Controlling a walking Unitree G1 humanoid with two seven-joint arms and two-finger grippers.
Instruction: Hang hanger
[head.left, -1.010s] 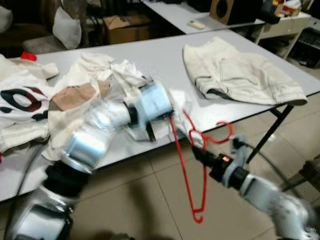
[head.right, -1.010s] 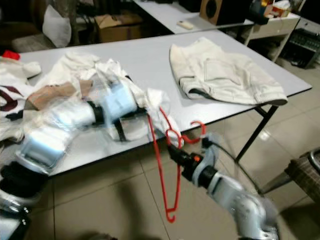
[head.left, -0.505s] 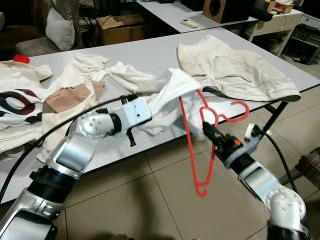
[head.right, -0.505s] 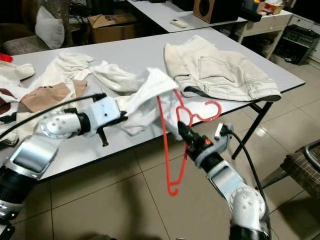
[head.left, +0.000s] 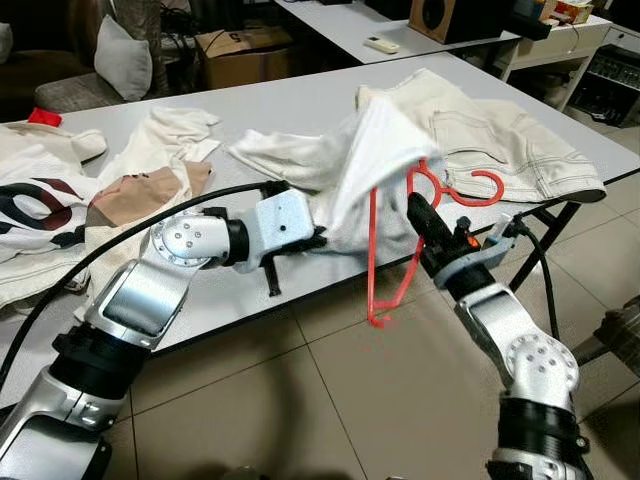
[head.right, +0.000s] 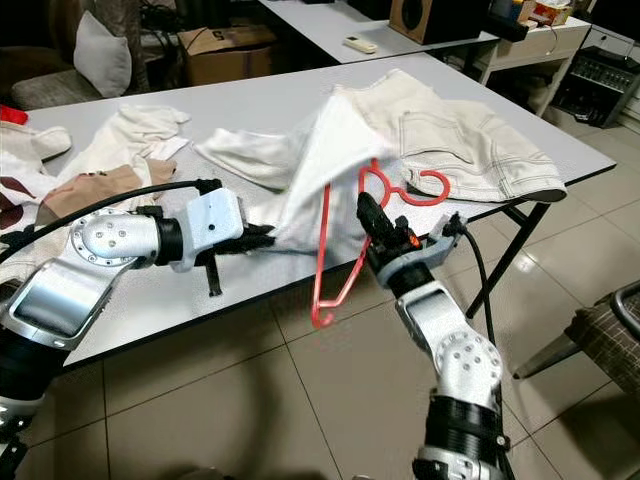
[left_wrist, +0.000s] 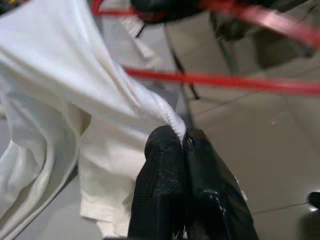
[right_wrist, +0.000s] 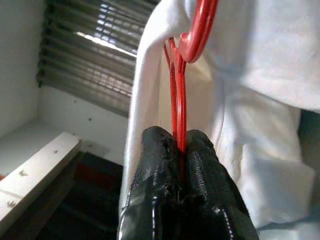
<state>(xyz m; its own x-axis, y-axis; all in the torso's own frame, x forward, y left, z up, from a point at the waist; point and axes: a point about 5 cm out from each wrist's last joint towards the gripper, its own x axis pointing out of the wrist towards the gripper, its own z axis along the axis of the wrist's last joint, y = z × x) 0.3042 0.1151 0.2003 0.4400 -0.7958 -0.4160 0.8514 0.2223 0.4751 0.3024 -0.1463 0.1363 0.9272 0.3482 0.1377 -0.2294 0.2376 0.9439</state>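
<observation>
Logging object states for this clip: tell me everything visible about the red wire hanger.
The red wire hanger is a thin triangular frame, plastic-coated by its look, with a curled hook pointing toward the beige shorts. It hangs tilted over the table edge, its lower corner above the tiled floor. The right gripper pinches its neck, and the white cloth garment, held by the left gripper, drapes over one shoulder.

No readable text, label, brand, number or sign anywhere; only a red-and-black print, illegible, on the far-left garment (head.left: 40, 205).
</observation>
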